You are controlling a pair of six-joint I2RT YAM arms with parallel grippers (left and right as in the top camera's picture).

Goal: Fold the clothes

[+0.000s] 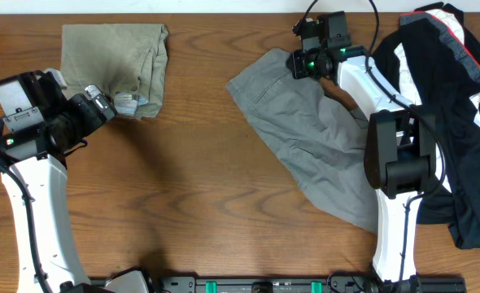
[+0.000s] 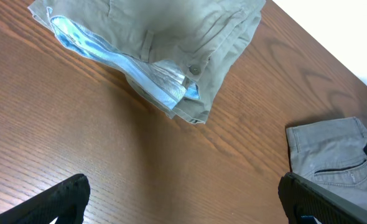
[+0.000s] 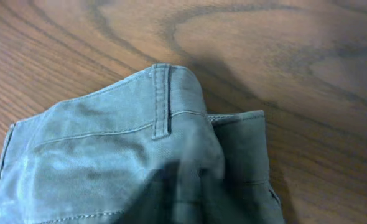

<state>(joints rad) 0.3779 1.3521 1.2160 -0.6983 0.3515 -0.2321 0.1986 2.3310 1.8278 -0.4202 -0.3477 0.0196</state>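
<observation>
Grey shorts (image 1: 321, 138) sprawl mid-table, one leg partly under the right arm (image 1: 399, 155). Left gripper (image 1: 106, 104) hangs wide, empty, beside folded khaki shorts (image 1: 114, 53). Right gripper (image 1: 298, 65) at the far waistband, jaws closing on it. Black top (image 1: 443, 122) runs off-frame.

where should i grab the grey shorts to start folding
Probably grip the grey shorts at the waistband by the belt loop, from above on the far side: that thick edge humps up there, close to the right gripper.

A robotics lab bench: two cabled arms (image 1: 32, 203) mounted along a black rail (image 1: 256, 286) at a wood-grain table (image 1: 199, 195) strewn with clothes (image 1: 313, 138)
</observation>
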